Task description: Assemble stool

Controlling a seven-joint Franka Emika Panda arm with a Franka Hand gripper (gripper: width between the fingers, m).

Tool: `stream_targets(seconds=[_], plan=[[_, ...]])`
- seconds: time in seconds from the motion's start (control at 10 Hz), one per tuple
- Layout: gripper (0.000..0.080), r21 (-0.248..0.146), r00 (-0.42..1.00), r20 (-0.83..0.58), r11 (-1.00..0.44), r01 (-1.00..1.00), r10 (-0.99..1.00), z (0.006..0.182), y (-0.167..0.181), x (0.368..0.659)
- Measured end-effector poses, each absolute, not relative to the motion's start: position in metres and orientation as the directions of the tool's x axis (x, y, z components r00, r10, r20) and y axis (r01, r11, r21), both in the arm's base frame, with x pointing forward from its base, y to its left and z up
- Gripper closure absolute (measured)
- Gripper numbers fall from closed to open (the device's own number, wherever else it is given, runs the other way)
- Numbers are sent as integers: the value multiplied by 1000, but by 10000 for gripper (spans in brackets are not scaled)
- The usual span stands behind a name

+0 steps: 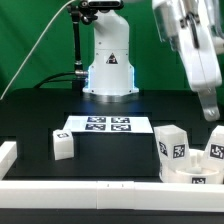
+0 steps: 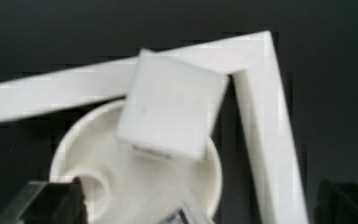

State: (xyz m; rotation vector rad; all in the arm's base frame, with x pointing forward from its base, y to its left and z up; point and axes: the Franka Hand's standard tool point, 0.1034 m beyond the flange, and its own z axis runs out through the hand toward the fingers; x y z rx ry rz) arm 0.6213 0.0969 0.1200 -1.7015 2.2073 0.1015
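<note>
Black table before a green curtain. The round seat [image 1: 192,172] sits in the corner of the white rails [image 1: 60,186], probably braced there against sliding. A standing leg [image 1: 172,146] and its neighbour leg [image 1: 215,152] rise from the seat. A loose leg [image 1: 62,144] waits near the marker board [image 1: 96,124]. The gripper [image 1: 207,105] hangs above the seat, fingers spread, holding nothing.

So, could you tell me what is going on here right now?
The Panda arm has its gripper hanging open, holding nothing, above the stool's round seat in the corner of the border rails. Two block legs appear to stand on the seat. A third leg sits apart on the table, to the exterior view's left of the marker board.
</note>
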Motion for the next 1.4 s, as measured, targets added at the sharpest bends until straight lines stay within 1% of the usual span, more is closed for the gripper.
stream_targets(seconds=[0.2,0.4,0.5,0.6,0.8,0.9,1.0,1.1,1.2,1.3,1.4], plan=[[151,-151,-213,-313,270,-951,-926,115,101,620],[151,-151,-213,-313,270,-951,-926,115,100,620],[151,-144,-166,-303,217,-965,-938,111,101,617],[151,-134,-31,-286,73,-988,-958,105,98,612],[151,-162,206,-265,-167,-973,-942,106,68,605],[151,-173,275,-260,-236,-956,-925,107,45,602],[151,-183,280,-250,-238,-954,-927,108,20,601],[151,-202,327,-231,-283,-938,-916,109,-5,602],[151,-212,348,-223,-303,-929,-911,109,-22,603],[151,-211,340,-220,-296,-932,-914,109,-23,603],[151,-216,368,-215,-323,-921,-905,108,-20,603]])
